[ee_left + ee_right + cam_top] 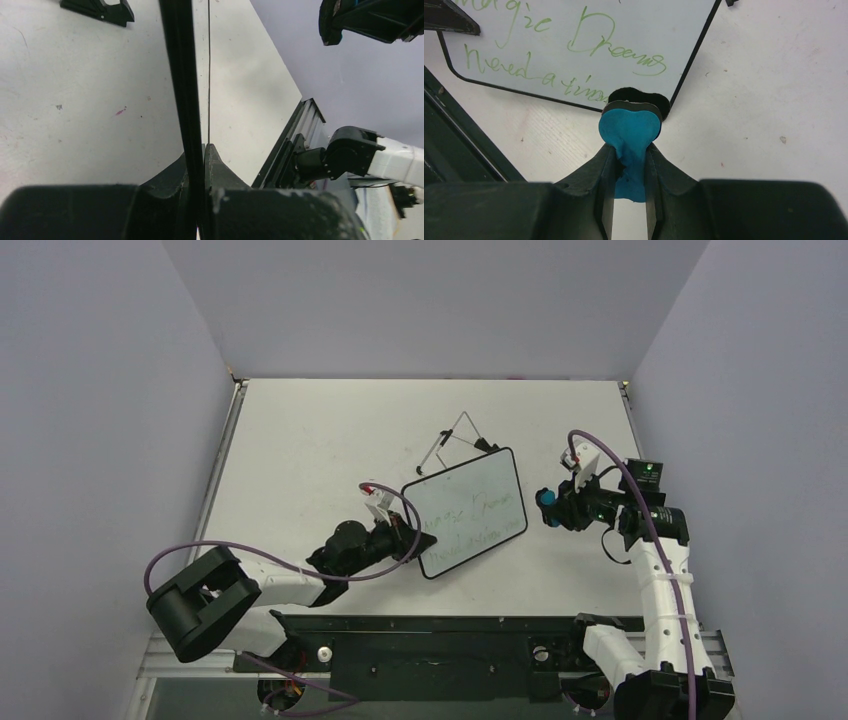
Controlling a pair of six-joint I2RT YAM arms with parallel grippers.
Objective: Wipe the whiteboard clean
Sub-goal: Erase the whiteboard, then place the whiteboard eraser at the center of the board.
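Observation:
The whiteboard [468,510] is white with a thin black frame and green handwriting, held up tilted near the table's middle. My left gripper [408,530] is shut on its left edge; in the left wrist view the black frame [181,75] runs edge-on between the fingertips. In the right wrist view the board [574,45] shows green words. My right gripper [556,508] is shut on the blue-and-black eraser [630,131], also seen in the top view [545,506], held just off the board's right corner, its black felt facing the board.
The wire easel stand [458,439] lies just behind the board. The black rail [440,635] with the arm bases runs along the near edge. Walls close in the table at the back and both sides.

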